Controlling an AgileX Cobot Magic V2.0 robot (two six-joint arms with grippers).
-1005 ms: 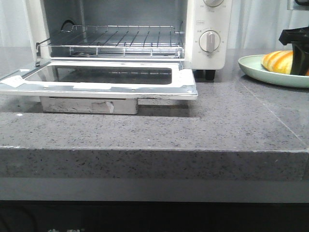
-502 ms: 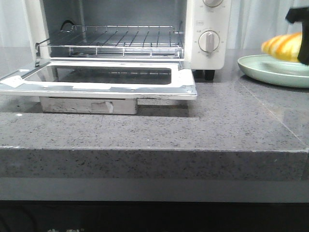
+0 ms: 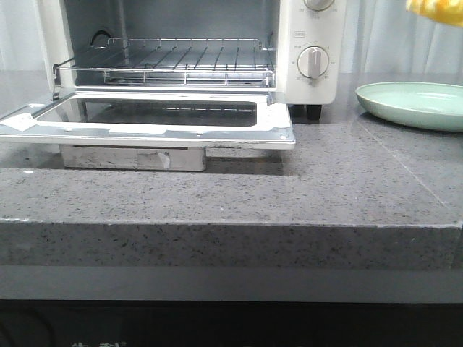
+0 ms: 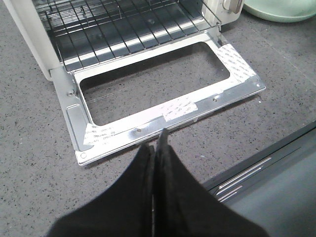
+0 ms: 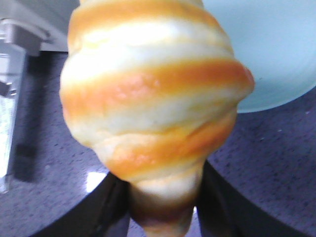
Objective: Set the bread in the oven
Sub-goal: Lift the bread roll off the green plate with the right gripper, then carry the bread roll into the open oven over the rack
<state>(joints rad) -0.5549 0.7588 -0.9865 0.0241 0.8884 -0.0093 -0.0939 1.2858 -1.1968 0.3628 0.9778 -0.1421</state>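
The white oven (image 3: 311, 43) stands at the back left with its glass door (image 3: 159, 116) folded down flat and the wire rack (image 3: 173, 61) bare. The striped golden bread (image 5: 153, 98) fills the right wrist view, pinched at its narrow end by my right gripper (image 5: 163, 207), high above the green plate (image 5: 276, 49). In the front view only a corner of the bread (image 3: 438, 9) shows at the top right edge. My left gripper (image 4: 157, 148) is shut and empty, hovering just in front of the open door (image 4: 163, 106).
The pale green plate (image 3: 412, 105) sits empty at the right of the grey stone counter (image 3: 289, 195). The oven's dials (image 3: 313, 61) face forward on its right side. The counter's front edge drops off close to the door.
The bread has been lifted off the plate, rising to the top right corner of the front view. The plate is left empty.
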